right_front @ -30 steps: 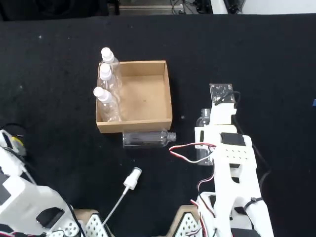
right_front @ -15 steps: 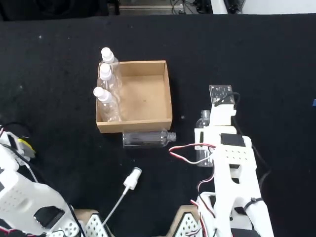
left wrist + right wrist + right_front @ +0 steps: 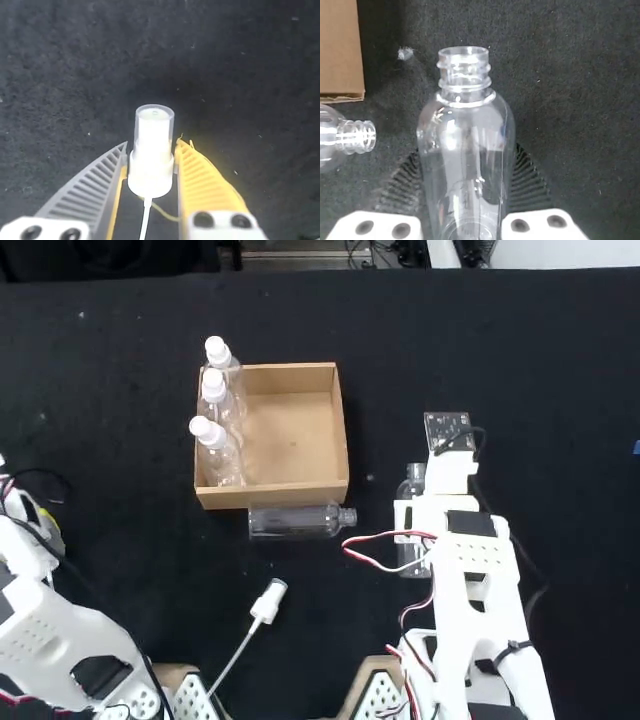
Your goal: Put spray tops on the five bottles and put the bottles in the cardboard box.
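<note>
My left gripper (image 3: 151, 145) is shut on a white spray top (image 3: 152, 150), its thin tube running back between the fingers, above bare black cloth. The left arm (image 3: 40, 610) sits at the table's near left. My right gripper (image 3: 467, 155) is shut on a clear bottle (image 3: 465, 145) with an uncapped neck; the same bottle (image 3: 411, 490) lies right of the cardboard box (image 3: 300, 478). Three capped bottles (image 3: 215, 445) stand along the box's left wall. Another uncapped bottle (image 3: 300, 521) lies against the box's front. A second spray top (image 3: 268, 602) lies nearer to me.
Black cloth covers the table. The other uncapped bottle's neck (image 3: 355, 136) is close beside my right gripper, and a corner of the box (image 3: 340, 50) is just beyond it. The right half of the box floor (image 3: 300, 430) is bare.
The left arm has shifted slightly at the table's near left edge with the spray top in its gripper. The right arm, its bottle and the other objects have stayed put.
</note>
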Available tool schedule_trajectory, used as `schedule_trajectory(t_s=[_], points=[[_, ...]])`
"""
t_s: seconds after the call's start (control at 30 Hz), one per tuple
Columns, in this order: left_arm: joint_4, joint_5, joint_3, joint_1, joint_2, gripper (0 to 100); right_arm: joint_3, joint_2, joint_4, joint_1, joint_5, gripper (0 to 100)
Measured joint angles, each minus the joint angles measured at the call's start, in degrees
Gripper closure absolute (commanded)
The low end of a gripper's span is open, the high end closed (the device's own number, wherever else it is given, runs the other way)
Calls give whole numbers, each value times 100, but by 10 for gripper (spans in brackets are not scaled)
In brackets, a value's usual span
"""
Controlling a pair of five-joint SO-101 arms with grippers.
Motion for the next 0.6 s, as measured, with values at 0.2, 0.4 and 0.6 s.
schedule_trajectory(t_s=[0.2, 0.4, 0.6], points=[[870, 0, -422, 18, -1240, 877, 0, 0, 0, 0, 0, 987], [659, 0, -448, 369, -2787, 877, -149, 0, 9, -97, -9, 987], [-123, 167, -844, 1486, -4396, 877, -1125, 0, 448, -202, 0, 987]])
